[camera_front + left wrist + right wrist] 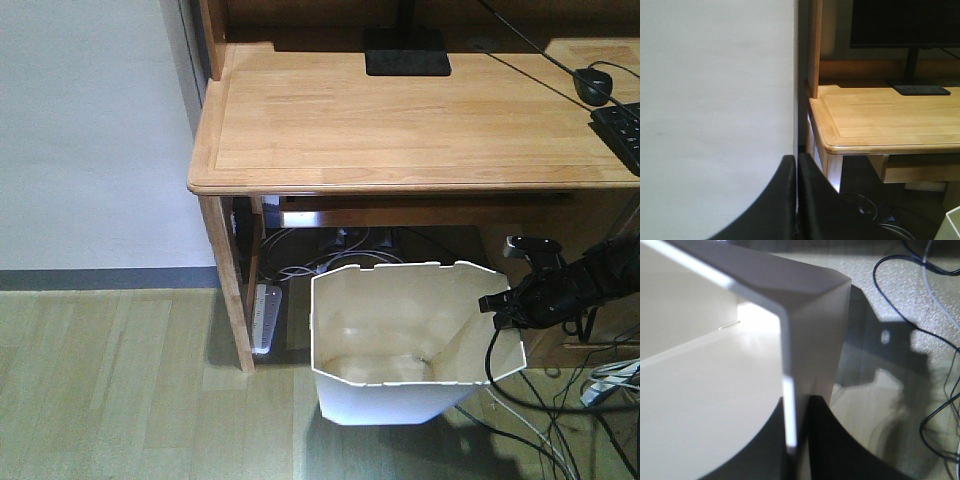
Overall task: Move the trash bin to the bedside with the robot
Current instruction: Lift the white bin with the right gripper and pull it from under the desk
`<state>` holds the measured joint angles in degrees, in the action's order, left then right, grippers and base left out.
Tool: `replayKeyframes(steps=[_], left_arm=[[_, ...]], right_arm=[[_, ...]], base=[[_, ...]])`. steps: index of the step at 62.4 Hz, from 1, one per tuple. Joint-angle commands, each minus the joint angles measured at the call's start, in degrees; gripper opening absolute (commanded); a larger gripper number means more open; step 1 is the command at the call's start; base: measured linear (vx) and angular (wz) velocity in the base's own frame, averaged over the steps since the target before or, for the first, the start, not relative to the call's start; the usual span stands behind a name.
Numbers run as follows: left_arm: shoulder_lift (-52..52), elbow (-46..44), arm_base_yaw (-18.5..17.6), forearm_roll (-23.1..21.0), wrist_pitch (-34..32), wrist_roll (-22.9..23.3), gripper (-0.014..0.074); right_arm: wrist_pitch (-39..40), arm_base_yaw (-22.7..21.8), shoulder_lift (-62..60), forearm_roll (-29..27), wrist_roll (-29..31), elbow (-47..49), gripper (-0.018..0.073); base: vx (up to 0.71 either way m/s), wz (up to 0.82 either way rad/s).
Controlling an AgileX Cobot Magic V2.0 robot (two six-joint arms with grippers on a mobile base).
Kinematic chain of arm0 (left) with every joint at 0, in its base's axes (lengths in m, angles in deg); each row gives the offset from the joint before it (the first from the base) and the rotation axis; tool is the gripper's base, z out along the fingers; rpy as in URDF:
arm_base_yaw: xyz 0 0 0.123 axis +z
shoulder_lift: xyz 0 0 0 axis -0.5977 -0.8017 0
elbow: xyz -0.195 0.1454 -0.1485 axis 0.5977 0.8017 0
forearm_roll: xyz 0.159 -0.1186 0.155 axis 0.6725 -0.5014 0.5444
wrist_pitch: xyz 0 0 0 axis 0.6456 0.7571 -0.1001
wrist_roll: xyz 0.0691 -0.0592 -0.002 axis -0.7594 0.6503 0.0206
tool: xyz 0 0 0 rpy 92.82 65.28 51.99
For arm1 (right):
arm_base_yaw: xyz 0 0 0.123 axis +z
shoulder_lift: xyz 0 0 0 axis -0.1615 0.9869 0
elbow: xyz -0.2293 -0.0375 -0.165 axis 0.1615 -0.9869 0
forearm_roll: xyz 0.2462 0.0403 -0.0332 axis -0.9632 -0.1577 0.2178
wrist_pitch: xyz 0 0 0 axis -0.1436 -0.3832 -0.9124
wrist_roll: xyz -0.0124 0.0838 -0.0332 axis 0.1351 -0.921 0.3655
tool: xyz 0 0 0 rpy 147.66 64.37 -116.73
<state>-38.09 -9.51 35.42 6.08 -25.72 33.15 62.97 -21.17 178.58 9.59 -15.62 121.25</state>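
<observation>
A: Start at the right fingers. What have they got?

B: They are pinched on the rim of the trash bin, one finger inside the wall and one outside, at a corner of the rim on the bin's right side. The rim edge runs straight up between them in the right wrist view.

A: And the left fingers?

B: Pressed together on nothing, held up in the air beside a white wall, with the corner of the tabletop beyond them.

A: Where is the bin?

B: Held up above the wooden floor, its far rim tucked under the front edge of the tabletop. Loose cables lie on the floor just past the fingers, and a power strip leans by the desk leg on the far side of the bin.

A: So which step is this?

B: I judge the grasp is made and the carry begun. No bed shows in any view. Next the bin must come out from under the tabletop, clear of those cables, with the base turning toward the bedside.
</observation>
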Motion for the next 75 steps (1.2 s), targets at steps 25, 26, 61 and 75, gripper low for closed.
replayKeyframes(steps=[25,26,61,75], left_arm=[[0.6,1.7,-0.3,-0.2,-4.5,0.5,-0.0006],[0.6,1.7,-0.3,-0.2,-4.5,0.5,-0.0006],[0.6,1.7,-0.3,0.1,-2.3,0.4,-0.0006],[0.6,1.7,-0.3,-0.1,1.0,0.5,-0.0006]], right_arm=[[-8.9,3.6,-22.0,-4.9,0.3,-10.1,-0.0006],[-9.2,3.6,-22.2,-5.0,0.3,-10.2,-0.0006],[-13.1,3.8,-22.0,-6.5,0.3,-10.3,-0.0006],[-13.1,3.8,-22.0,-6.5,0.3,-10.3,-0.0006]], base=[[0.0,0.0],[0.0,0.0],[0.0,0.0],[0.0,0.0]])
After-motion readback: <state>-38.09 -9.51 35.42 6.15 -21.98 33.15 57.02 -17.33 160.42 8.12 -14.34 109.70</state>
